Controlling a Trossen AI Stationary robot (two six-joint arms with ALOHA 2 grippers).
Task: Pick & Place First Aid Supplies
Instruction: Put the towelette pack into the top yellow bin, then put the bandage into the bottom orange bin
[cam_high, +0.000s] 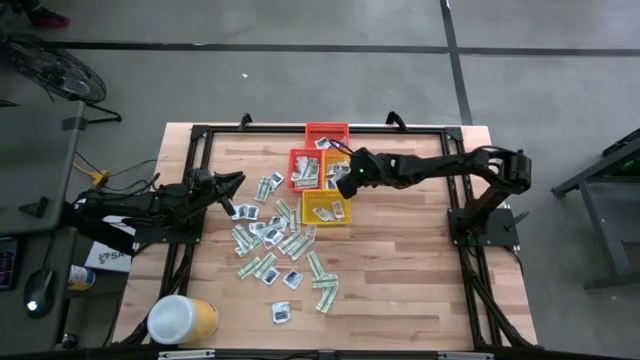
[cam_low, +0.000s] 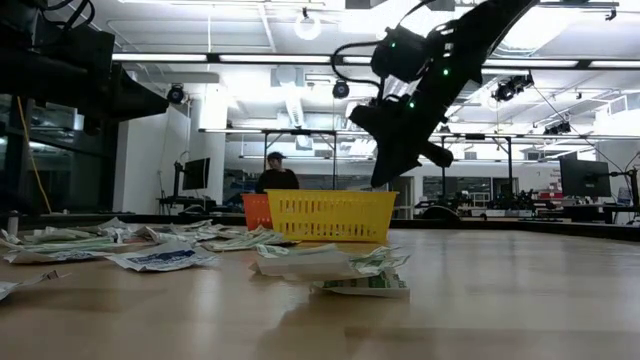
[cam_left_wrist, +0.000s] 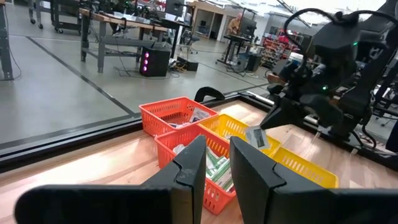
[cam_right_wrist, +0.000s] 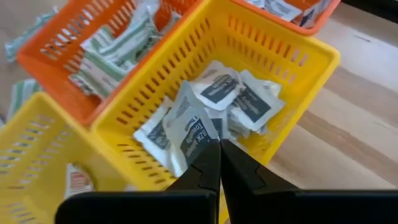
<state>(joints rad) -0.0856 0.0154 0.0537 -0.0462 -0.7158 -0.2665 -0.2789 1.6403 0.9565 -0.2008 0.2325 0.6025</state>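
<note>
Half the white packet (cam_right_wrist: 189, 127) hides between right gripper (cam_right_wrist: 219, 163) jaws.

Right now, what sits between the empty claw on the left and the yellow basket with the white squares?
In the left wrist view, an orange basket holding green-and-white strips lies between the left gripper and that yellow basket.

Packets (cam_high: 277, 243) strewn on table, some basketed

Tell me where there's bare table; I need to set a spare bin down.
Bare wood lies between the yellow baskets and the right arm's base, running to the near edge. The middle is crowded with scattered packets; the yellow tub fills the near-left corner.
</note>
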